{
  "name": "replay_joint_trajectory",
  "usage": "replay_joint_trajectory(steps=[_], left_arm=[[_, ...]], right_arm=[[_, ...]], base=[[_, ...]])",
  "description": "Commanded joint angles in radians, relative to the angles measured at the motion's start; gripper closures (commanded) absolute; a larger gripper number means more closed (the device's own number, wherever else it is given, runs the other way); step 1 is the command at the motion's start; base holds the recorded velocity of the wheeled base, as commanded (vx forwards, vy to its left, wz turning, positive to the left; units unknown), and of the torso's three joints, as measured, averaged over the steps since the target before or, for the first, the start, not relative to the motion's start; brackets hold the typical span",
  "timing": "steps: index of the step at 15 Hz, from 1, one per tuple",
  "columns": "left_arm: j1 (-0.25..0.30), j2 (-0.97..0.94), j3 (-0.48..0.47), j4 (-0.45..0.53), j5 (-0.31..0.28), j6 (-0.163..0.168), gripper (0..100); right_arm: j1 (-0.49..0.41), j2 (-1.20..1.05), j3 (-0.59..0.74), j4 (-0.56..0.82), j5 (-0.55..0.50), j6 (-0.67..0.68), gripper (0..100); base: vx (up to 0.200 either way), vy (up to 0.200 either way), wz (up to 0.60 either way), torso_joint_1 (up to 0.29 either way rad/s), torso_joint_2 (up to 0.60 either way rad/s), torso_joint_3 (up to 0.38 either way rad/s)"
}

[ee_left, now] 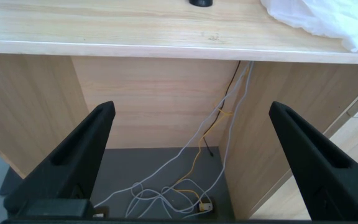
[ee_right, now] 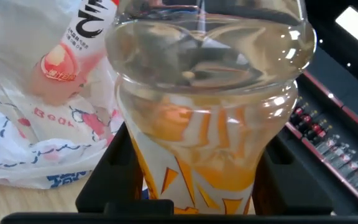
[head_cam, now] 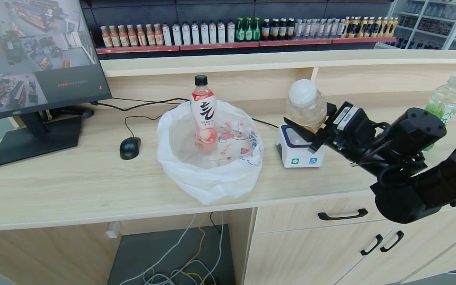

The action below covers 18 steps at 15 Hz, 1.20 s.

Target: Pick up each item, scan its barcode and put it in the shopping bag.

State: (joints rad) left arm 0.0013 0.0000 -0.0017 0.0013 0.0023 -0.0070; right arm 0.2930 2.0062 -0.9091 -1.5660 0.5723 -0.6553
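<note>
Right gripper [head_cam: 309, 130] clenches the orange-labelled bottle [head_cam: 305, 103] just above the scanner [head_cam: 297, 156], presumably presenting its barcode; left gripper [ee_left: 191, 112] hangs released at the counter's front edge.

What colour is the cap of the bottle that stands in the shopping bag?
Black. The cap shows best in the head view.

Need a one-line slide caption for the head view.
Right gripper holds a clear bottle over the scanner; a pink bottle stands in the white bag.
</note>
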Motion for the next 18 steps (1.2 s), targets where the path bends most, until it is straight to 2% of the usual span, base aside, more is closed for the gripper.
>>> replay_joint_trajectory(steps=[1, 5, 9, 10, 11, 12, 14, 18], left_arm=[[0.000, 0.000, 0.000, 0.000, 0.001, -0.001, 0], [0.000, 0.000, 0.000, 0.000, 0.001, -0.001, 0], [0.000, 0.000, 0.000, 0.000, 0.001, -0.001, 0], [0.000, 0.000, 0.000, 0.000, 0.001, -0.001, 0], [0.000, 0.000, 0.000, 0.000, 0.001, -0.001, 0], [0.000, 0.000, 0.002, 0.000, 0.001, -0.001, 0], [0.000, 0.000, 0.000, 0.000, 0.001, 0.001, 0], [0.000, 0.000, 0.000, 0.000, 0.001, -0.002, 0]], right_arm=[[0.038, -0.035, 0.023, -0.005, -0.020, 0.034, 100], [0.135, -0.084, -0.001, -0.005, -0.115, 0.189, 100], [0.198, -0.145, 0.056, -0.005, -0.255, 0.375, 100], [0.199, -0.158, 0.049, -0.005, -0.313, 0.416, 100], [0.202, -0.185, 0.073, -0.005, -0.450, 0.493, 100], [0.202, -0.214, 0.116, -0.005, -0.536, 0.563, 100], [0.198, -0.234, 0.156, -0.005, -0.652, 0.606, 100], [0.192, -0.237, 0.165, -0.005, -0.678, 0.626, 100]], base=[[0.000, 0.000, 0.00, 0.000, 0.00, 0.000], [0.000, 0.000, 0.00, 0.000, 0.00, 0.000], [0.000, 0.000, 0.00, 0.000, 0.00, 0.000], [0.000, 0.000, 0.00, 0.000, 0.00, 0.000], [0.000, 0.000, 0.00, 0.000, 0.00, 0.000], [0.000, 0.000, 0.00, 0.000, 0.00, 0.000], [0.000, 0.000, 0.00, 0.000, 0.00, 0.000], [0.000, 0.000, 0.00, 0.000, 0.00, 0.000]])
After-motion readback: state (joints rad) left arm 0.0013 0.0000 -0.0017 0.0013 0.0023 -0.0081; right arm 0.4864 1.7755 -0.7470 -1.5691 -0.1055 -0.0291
